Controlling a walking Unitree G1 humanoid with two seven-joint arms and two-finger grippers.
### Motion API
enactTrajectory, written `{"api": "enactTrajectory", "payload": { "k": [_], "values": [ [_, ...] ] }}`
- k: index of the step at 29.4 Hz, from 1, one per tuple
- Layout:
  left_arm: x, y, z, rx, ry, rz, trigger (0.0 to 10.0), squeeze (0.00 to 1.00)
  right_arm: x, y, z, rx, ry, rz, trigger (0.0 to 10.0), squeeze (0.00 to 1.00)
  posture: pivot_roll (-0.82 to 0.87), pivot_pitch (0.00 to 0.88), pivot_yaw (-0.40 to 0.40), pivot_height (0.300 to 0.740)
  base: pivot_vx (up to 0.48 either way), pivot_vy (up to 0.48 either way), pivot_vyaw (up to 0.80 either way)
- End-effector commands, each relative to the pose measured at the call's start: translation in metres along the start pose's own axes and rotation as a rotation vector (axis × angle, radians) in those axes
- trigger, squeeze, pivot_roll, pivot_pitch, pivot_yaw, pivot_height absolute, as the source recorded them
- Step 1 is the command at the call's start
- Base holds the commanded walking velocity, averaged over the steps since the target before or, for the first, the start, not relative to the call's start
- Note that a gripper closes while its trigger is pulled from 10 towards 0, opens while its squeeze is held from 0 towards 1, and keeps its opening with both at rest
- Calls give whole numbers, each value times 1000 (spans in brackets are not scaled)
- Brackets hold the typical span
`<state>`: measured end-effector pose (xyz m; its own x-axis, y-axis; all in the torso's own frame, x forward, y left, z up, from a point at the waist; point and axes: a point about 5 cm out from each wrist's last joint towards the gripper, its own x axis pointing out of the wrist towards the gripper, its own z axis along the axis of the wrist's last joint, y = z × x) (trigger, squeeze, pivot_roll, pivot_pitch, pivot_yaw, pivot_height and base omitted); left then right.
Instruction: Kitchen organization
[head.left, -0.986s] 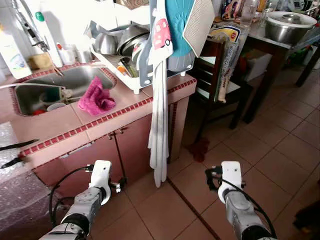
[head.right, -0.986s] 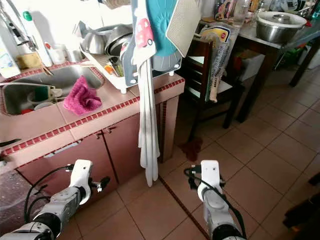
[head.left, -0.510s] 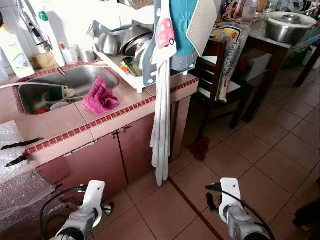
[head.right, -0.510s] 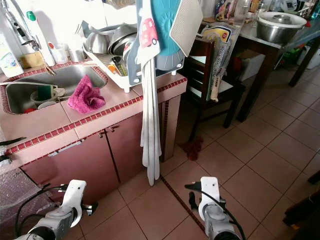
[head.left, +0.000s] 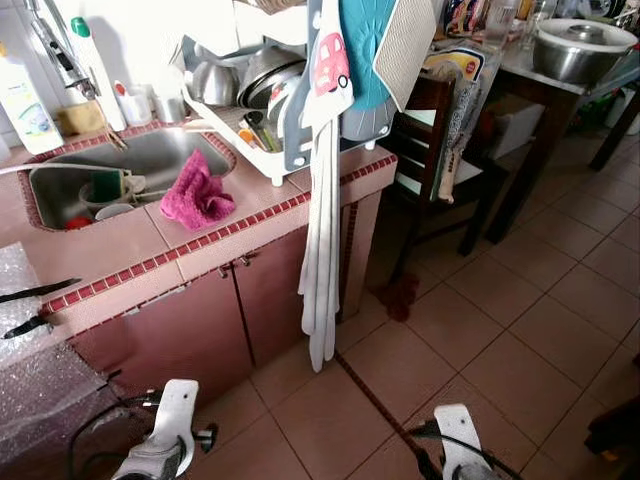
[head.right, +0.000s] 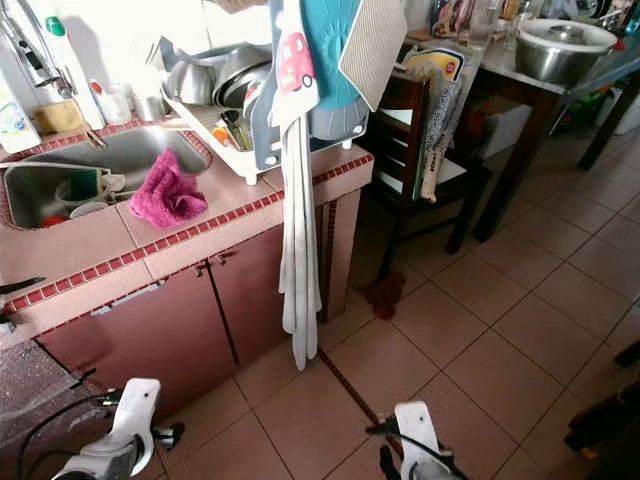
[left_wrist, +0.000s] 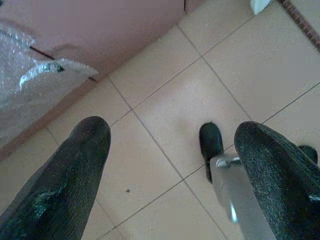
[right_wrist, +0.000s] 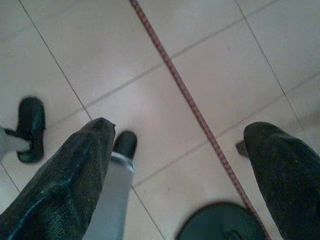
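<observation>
Approach is the step in hand, as I judge it: the robot stands on the tiled floor (head.left: 520, 310) a little back from the pink tiled counter (head.left: 120, 250), with both arms hanging low and nothing picked up. The left tool (left_wrist: 170, 165) points down at the floor near the cabinet base, its two black fingers (left_wrist: 60, 185) spread wide and empty. The right tool (right_wrist: 180, 165) likewise hangs over the tiles with its fingers well apart, holding nothing.

On the counter, a crumpled magenta cloth (head.left: 195, 195) lies just right of the sink (head.left: 110, 170), which holds a green-topped cup and some small items. Farther right stands a white dish rack (head.left: 265, 110) crowded with metal bowls and pans, with a long pale towel (head.left: 322, 250) hanging down the cabinet front. Beyond it are a dark wooden chair (head.left: 440, 160) and, at the far right, a table carrying a steel pot (head.left: 585, 45).

Next, I'd say, the robot needs to close in on the counter and lift an arm up over its edge; the cloth looks the nearest loose thing to tidy. Which item it is after cannot be told.
</observation>
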<state>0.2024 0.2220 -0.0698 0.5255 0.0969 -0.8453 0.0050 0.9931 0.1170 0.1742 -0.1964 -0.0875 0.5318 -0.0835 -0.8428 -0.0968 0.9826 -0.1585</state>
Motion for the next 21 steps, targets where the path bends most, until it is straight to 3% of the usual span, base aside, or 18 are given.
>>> {"api": "enactTrajectory", "payload": {
  "k": [1, 21],
  "values": [
    [0, 4, -2, 9, 13, 12, 10000, 0, -1, -2, -4, -34, 18, -2, 10000, 0, 16, 0, 10, 740, 0, 0, 0],
    [-1, 6, -2, -26, -10, 33, 10000, 0, -1, -2, -6, -49, 21, 12, 10000, 0, 21, 0, 7, 740, 0, 0, 0]
  ]
}}
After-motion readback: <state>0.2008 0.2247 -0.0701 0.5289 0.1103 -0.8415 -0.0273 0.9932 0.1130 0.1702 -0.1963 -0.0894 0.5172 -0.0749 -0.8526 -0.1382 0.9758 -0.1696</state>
